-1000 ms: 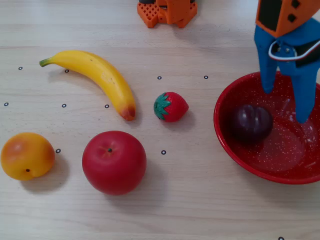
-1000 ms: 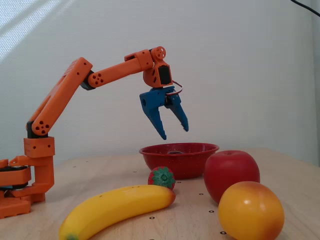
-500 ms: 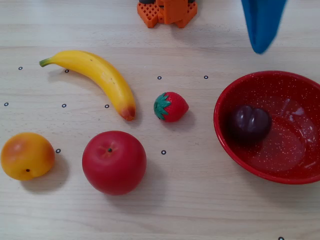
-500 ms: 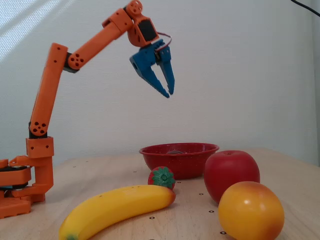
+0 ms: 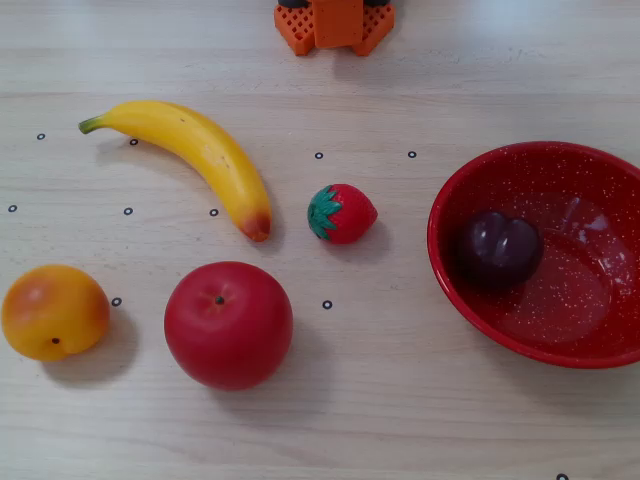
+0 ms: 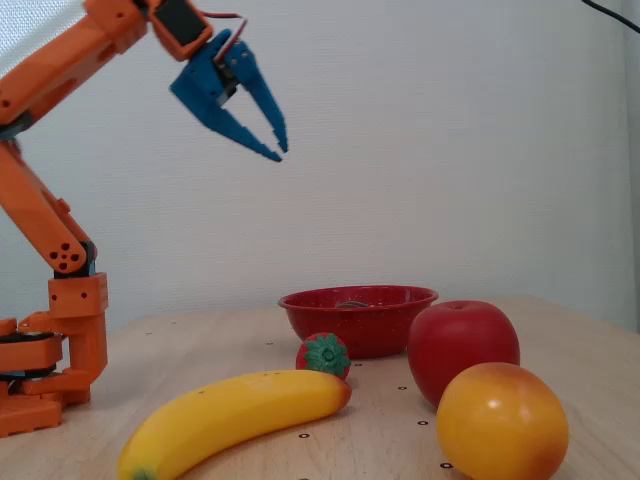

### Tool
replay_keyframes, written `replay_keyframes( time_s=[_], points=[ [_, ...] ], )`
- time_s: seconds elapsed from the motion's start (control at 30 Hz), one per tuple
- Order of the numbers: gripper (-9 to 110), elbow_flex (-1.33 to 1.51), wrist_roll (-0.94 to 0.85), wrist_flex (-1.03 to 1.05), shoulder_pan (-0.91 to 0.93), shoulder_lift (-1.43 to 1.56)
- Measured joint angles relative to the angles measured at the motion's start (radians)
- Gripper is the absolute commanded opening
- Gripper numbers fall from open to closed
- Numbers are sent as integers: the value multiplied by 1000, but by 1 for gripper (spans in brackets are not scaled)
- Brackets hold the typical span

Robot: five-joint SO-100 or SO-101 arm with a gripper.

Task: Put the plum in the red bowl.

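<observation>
The dark purple plum (image 5: 500,247) lies inside the red bowl (image 5: 560,180), against its left inner wall, in a fixed view from above. In a fixed view from the side, the red bowl (image 6: 360,322) stands behind the fruit and its rim hides all but the top of the plum. My blue gripper (image 6: 280,152) hangs high above the table, well to the left of the bowl and far above it. Its fingertips are together and hold nothing. From above, only the arm's orange base (image 5: 335,22) shows.
A banana (image 5: 195,155), a strawberry (image 5: 342,213), a big red apple (image 5: 228,324) and an orange fruit (image 5: 54,311) lie left of the bowl. From the side, the apple (image 6: 462,347) and orange fruit (image 6: 502,422) stand in front of it.
The arm has lifted and swung back toward its base, leaving the view from above. The gripper's fingers have closed from open. The plum stays still in the bowl.
</observation>
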Motion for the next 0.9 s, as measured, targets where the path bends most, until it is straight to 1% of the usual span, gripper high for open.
replay_keyframes(
  time_s=[0.1, 0.23, 0.53, 0.67, 0.9],
  points=[
    [0, 225, -5, -71, -54, 187],
    [0, 512, 34, -170, -87, 408],
    [0, 1049, 60, -318, -138, 877],
    [0, 1221, 61, -377, -126, 1019],
    [0, 1465, 60, -565, -127, 1078]
  ],
)
